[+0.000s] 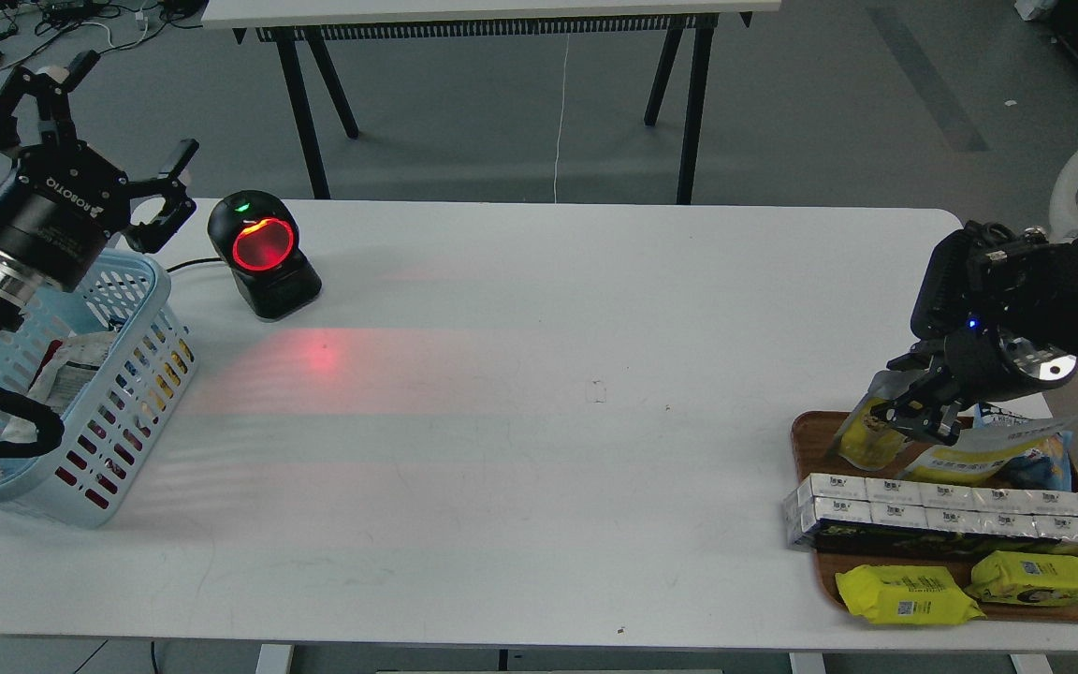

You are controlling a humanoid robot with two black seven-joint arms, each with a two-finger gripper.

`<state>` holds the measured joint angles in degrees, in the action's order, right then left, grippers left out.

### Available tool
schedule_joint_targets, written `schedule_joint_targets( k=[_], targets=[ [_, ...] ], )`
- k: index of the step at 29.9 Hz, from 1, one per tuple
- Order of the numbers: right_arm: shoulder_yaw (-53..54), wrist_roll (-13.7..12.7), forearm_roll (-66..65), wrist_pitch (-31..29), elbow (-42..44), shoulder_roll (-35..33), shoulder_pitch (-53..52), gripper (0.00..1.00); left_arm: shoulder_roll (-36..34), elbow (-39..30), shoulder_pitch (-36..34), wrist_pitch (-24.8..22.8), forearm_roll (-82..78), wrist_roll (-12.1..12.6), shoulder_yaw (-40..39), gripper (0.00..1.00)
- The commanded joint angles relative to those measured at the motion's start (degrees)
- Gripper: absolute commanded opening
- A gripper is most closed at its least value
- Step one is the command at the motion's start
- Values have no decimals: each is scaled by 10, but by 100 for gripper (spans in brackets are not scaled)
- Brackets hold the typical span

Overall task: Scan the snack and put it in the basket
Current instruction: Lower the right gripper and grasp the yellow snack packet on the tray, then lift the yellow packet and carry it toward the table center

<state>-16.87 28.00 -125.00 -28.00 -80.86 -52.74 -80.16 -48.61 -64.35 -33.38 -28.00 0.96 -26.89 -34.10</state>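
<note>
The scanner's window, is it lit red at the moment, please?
Yes, the scanner glows red and casts a red patch on the table before it.

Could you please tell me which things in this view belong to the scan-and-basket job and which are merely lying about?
Belong:
small silvery-and-yellow stand-up snack pouch at right gripper
light blue slotted plastic basket
black red-lit scanner

Lying about:
two flat bright-yellow packs
wider yellow-white pouch
row of white boxes

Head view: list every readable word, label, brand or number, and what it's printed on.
"ROBOTIQ": white lettering on the left gripper's black body.
Too small or blurred to read: print on the snack, wider pouch, row of white boxes, two yellow packs, and packets in the basket.
Scanner: no text legible.
</note>
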Motion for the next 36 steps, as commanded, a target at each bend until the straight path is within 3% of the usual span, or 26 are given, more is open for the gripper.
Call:
schedule_joint_targets(
  k=[1, 5, 9, 36],
  targets=[
    [1, 0, 0, 0, -1, -1, 0, 35, 0, 0, 0, 0, 0, 0, 0, 100],
    [1, 0, 0, 0, -1, -2, 1, 21, 0, -1, 0, 0, 0, 0, 0, 100],
    [1, 0, 0, 0, -1, -3, 2, 15, 0, 0, 0, 0, 0, 0, 0, 100],
    [29, 0, 0, 0, 0, -9, 13, 0, 4, 0, 1, 0, 0, 0, 0, 100]
  ],
)
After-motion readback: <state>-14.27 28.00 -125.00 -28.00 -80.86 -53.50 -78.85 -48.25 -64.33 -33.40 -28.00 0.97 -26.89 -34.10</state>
